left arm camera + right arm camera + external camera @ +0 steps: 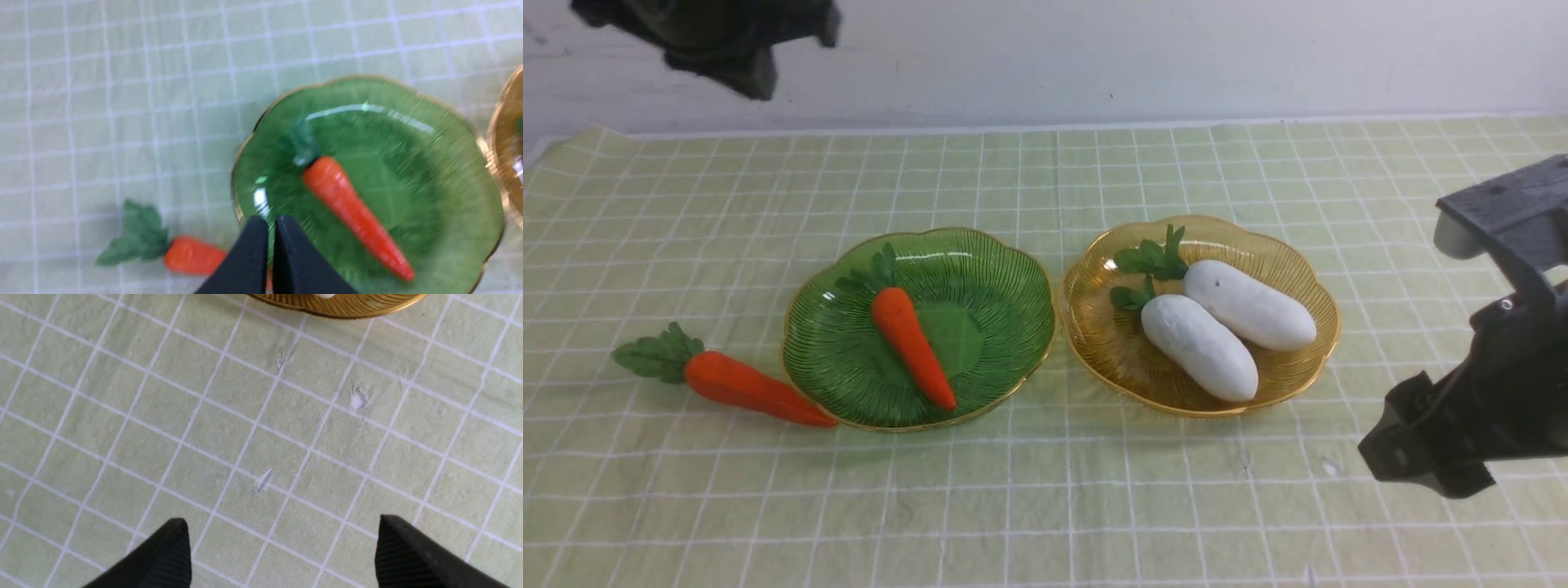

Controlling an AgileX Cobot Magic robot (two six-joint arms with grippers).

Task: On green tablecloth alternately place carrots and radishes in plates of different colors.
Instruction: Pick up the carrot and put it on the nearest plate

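Note:
The green plate (996, 286) holds one carrot (913, 347). The second carrot (752, 390) lies on the green tablecloth (1045, 506), its tip against the plate's near left rim. The amber plate (1298, 269) holds two radishes (1199, 347) (1250, 305) side by side. My left gripper (271, 222) is shut and empty, raised high above the green plate's (429, 171) left rim; that view also shows both carrots (351, 212) (192, 255). My right gripper (282, 522) is open and empty over bare cloth near the amber plate (347, 306).
The left arm (719, 41) hangs at the top left of the front view, the right arm (1486, 392) at the right edge. A white wall runs behind the cloth's far edge. Small white nicks (358, 401) mark the cloth.

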